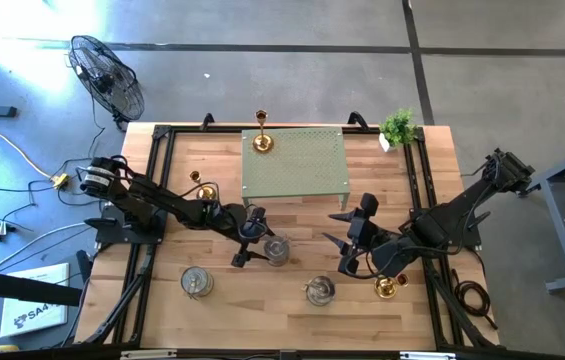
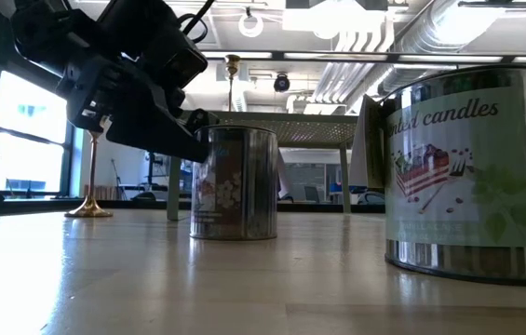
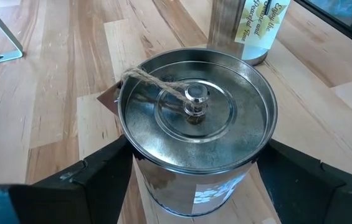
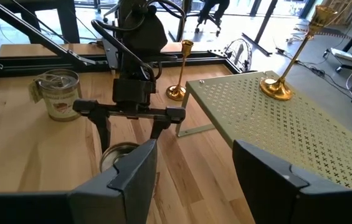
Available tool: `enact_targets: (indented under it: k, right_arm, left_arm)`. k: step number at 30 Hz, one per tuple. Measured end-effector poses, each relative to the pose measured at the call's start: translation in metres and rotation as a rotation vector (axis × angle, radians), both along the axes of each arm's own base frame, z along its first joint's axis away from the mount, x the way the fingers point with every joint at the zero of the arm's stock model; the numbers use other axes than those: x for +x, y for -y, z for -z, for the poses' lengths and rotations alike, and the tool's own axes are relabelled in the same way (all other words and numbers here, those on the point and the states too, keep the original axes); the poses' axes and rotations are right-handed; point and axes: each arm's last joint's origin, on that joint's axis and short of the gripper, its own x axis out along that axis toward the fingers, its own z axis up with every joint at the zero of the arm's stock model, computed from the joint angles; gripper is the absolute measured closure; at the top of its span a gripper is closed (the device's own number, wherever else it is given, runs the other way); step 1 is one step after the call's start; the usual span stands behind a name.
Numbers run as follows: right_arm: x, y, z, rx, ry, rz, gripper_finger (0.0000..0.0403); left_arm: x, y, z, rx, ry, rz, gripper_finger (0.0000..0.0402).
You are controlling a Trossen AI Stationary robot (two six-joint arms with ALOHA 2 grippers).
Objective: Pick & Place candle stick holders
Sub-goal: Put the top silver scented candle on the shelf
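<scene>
Tin (image 3: 195,118): upright, axis vertical, lidded with a knob; mid-table, near side of the green shelf (image 1: 295,160); its lower wall is visible in the left wrist view.
Left gripper (image 1: 254,243): fingers spread, one on each side of the tin; contact cannot be made out.
Right gripper (image 1: 350,240): fingers apart, empty, right of the tin.
Brass holder (image 1: 261,139): upright on the shelf.

Left end effector (image 1: 247,243) low at mid-table, fingers spread wide, right end effector (image 1: 350,240) hovering (parted)
</scene>
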Motion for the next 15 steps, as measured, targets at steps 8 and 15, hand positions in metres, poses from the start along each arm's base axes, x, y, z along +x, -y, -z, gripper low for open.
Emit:
enact_targets:
  k: [8, 15]
  right_arm:
    - [0.0004, -0.0019, 0.0010, 0.067, -0.014, -0.050, 0.0199]
    - [0.0005, -0.0022, 0.0010, 0.070, -0.017, -0.059, 0.0199]
  left_arm:
    - [0.0000, 0.0000, 0.0000, 0.000, 0.000, 0.000, 0.0097]
    - [0.0000, 0.0000, 0.0000, 0.000, 0.000, -0.001, 0.0097]
